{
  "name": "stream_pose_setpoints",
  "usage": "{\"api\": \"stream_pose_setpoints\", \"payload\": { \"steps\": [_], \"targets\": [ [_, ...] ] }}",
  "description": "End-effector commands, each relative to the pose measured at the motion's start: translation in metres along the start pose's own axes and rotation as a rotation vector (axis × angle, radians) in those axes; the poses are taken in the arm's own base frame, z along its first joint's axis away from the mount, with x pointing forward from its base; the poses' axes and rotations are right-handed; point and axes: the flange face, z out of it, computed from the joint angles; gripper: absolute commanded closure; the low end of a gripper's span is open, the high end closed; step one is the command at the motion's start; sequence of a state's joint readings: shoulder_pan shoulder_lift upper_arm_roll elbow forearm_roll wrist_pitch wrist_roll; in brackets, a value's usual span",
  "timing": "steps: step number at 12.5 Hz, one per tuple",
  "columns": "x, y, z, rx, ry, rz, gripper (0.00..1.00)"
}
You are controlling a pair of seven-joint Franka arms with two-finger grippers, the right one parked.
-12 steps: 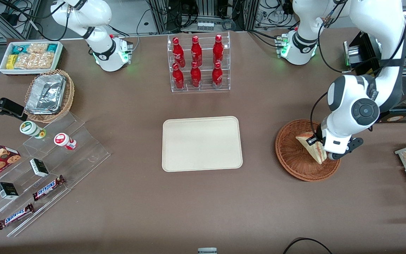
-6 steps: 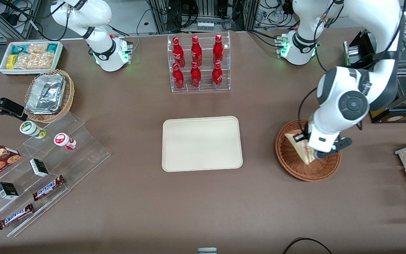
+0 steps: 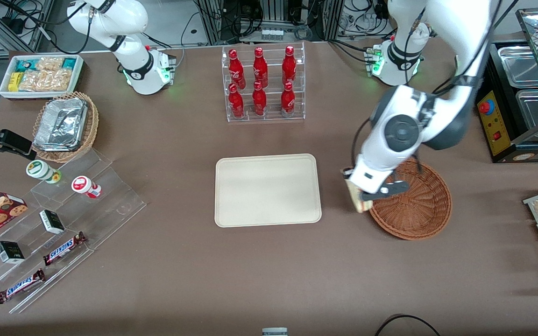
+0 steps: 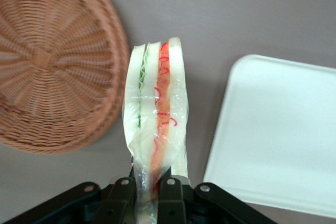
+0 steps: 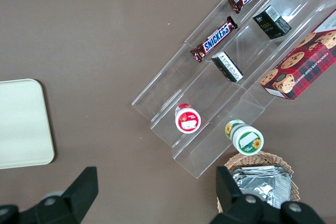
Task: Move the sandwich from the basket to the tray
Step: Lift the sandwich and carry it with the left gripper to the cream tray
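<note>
Pale bread and red filling are what I see clamped in my gripper point(image 4: 147, 190); its fingers point(image 4: 122, 195) are pressed together on the lower end of the sandwich point(image 4: 156, 114) (plastic-wrapped, layers edge-on in the wrist view); the wedge hangs clear of the table. In the front view, right of centre, the gripper point(image 3: 364, 198) holds the sandwich point(image 3: 355, 196) above the bare brown table point(image 3: 269, 266), just at the rim of the basket point(image 3: 418, 205) that faces the tray point(image 3: 267, 190); sandwich and tray are still apart, with a strip of table between them. I see nothing lying in the basket point(image 4: 50, 61); the tray point(image 4: 278, 135) lies flat.
</note>
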State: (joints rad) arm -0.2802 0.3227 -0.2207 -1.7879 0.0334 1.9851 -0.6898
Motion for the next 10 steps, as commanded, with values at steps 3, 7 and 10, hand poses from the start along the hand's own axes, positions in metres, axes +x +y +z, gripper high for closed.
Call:
{"api": "stream_pose_setpoints", "payload": {
  "steps": [3,7,10],
  "targets": [
    [-0.019,0.096,0.027,0.002,-0.011,0.124,1.0],
    [-0.039,0.16,0.054,-0.008,-0.015,0.151,1.0],
    [-0.051,0.196,0.071,-0.003,0.006,0.138,1.0]
  ]
}}
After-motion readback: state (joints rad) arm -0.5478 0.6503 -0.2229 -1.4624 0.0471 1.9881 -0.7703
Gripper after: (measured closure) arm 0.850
